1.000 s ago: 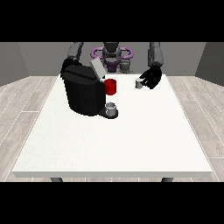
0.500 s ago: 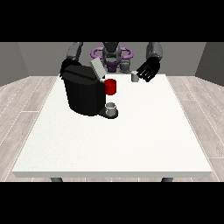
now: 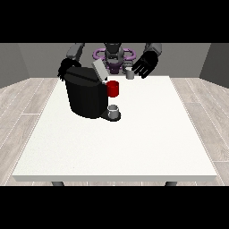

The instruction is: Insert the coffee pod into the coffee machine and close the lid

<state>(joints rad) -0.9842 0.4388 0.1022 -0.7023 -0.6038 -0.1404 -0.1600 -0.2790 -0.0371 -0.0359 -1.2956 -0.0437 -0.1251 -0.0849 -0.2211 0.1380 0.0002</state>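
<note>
The white table (image 3: pixel 134 147) fills most of what I see from across it, and on its far left part stands the coffee machine (image 3: pixel 85 96), a bulky black block that I will take as my landmark. Its grey lid (image 3: pixel 99 70) is up, a flat flap rising from the machine's top right corner and tilted, its long side running up and to the left. On the machine's right face sits a red part (image 3: pixel 113 88), and below that, at the foot of the machine on a dark base, stands a small grey cup (image 3: pixel 114 110), upright.

Behind the machine, at the table's far edge, is the robot, with grey arms and a purple ring about its body.

Up and to the right of the machine, past the lid, hangs the hand at the view's right (image 3: pixel 145 65). Its black fingers are spread and pointing down and to the left, towards the machine.

The coffee pod (image 3: pixel 130 74) is a small grey cylinder just beside those fingertips, on the machine's side of them. It looks upright, long axis vertical; I cannot tell whether the fingers grip it or whether it rests on the table.

The hand at the view's left (image 3: pixel 66 67) sits at the machine's top left corner, mostly hidden against it; I cannot tell how its fingers lie.
</note>
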